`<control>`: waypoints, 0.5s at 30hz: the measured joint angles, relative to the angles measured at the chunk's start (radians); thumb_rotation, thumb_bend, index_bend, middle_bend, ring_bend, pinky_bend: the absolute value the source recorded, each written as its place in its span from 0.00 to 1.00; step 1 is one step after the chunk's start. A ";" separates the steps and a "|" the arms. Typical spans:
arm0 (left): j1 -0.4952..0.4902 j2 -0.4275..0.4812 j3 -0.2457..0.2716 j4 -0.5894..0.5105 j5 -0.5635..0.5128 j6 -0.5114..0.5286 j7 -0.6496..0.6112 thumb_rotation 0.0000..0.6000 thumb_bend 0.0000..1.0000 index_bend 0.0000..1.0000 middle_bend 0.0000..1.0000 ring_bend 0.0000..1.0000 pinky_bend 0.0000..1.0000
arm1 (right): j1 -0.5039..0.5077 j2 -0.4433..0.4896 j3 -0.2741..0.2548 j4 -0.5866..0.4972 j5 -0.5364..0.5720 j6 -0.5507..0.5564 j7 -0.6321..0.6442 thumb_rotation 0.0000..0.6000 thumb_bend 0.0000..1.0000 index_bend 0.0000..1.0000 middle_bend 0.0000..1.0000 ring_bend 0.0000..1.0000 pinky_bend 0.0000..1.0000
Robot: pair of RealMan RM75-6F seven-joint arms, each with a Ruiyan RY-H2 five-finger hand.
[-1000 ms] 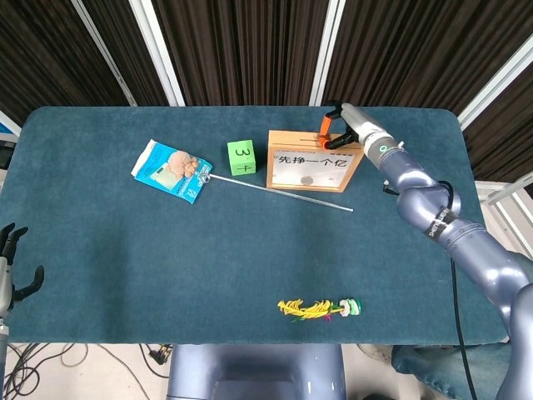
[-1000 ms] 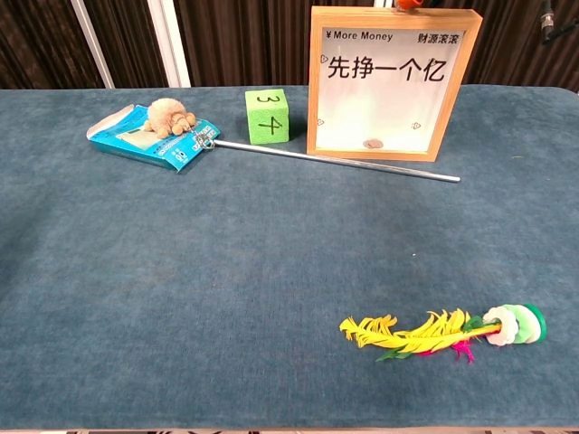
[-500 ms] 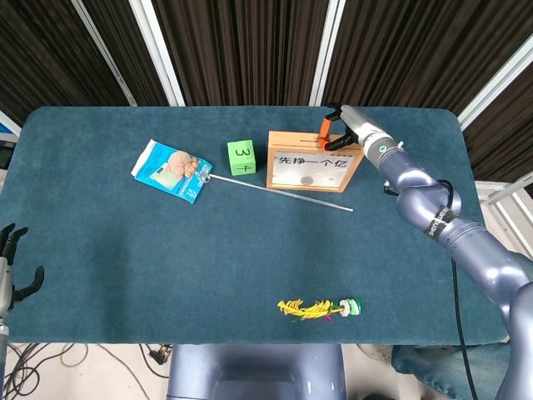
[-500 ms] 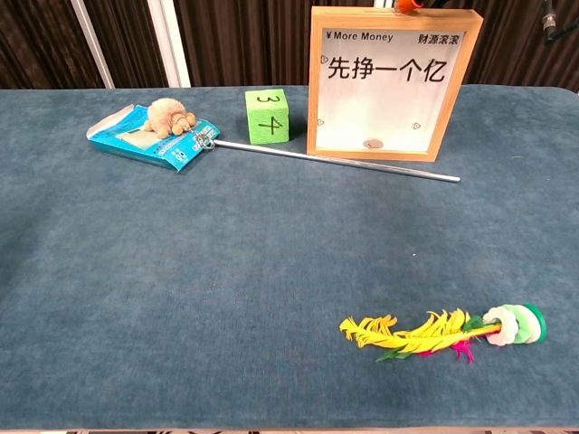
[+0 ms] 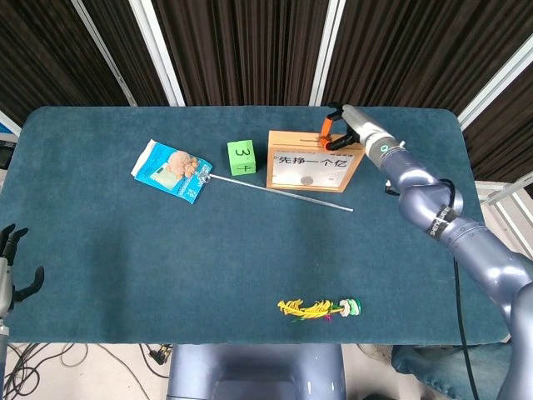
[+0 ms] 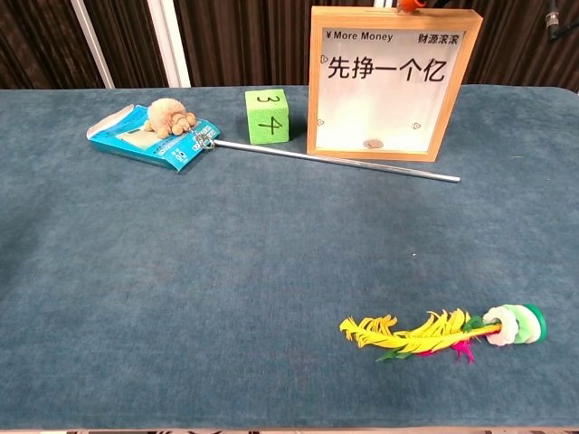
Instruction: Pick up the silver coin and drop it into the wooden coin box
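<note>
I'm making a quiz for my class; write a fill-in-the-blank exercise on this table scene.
1. The coin lies inside the wooden ____.
2. The cube beside the coin box is ____.
3. The right robot hand is above the box's ____ edge.

Answers: box; green; top

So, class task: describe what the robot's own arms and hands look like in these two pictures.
The right arm is glossy blue-grey metal in rounded segments, with black joint bands and a thin black cable alongside. Its wrist section is pale silver, and the right hand is black with orange parts. The left hand is black, with dark slender fingers.
</note>
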 measured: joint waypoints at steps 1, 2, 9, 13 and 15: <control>0.000 0.000 0.000 0.000 -0.001 0.000 0.000 1.00 0.40 0.15 0.03 0.04 0.00 | -0.001 0.001 0.001 -0.001 0.000 0.000 0.001 1.00 0.54 0.56 0.01 0.00 0.00; 0.000 0.000 -0.001 0.000 -0.002 0.000 0.000 1.00 0.40 0.15 0.03 0.04 0.00 | -0.002 0.002 0.001 -0.002 -0.001 0.000 0.001 1.00 0.54 0.56 0.01 0.00 0.00; 0.000 0.001 -0.002 -0.004 -0.011 -0.002 0.005 1.00 0.40 0.15 0.03 0.04 0.00 | -0.006 0.007 0.003 -0.012 -0.007 -0.004 0.003 1.00 0.54 0.53 0.01 0.00 0.00; 0.001 0.002 -0.002 -0.005 -0.011 0.000 0.005 1.00 0.40 0.15 0.03 0.04 0.00 | -0.008 0.013 0.005 -0.019 -0.010 -0.006 0.004 1.00 0.54 0.53 0.01 0.00 0.00; 0.001 0.002 -0.001 -0.004 -0.011 -0.001 0.005 1.00 0.40 0.15 0.03 0.04 0.00 | -0.010 0.016 0.009 -0.024 -0.009 -0.004 0.006 1.00 0.54 0.53 0.01 0.00 0.00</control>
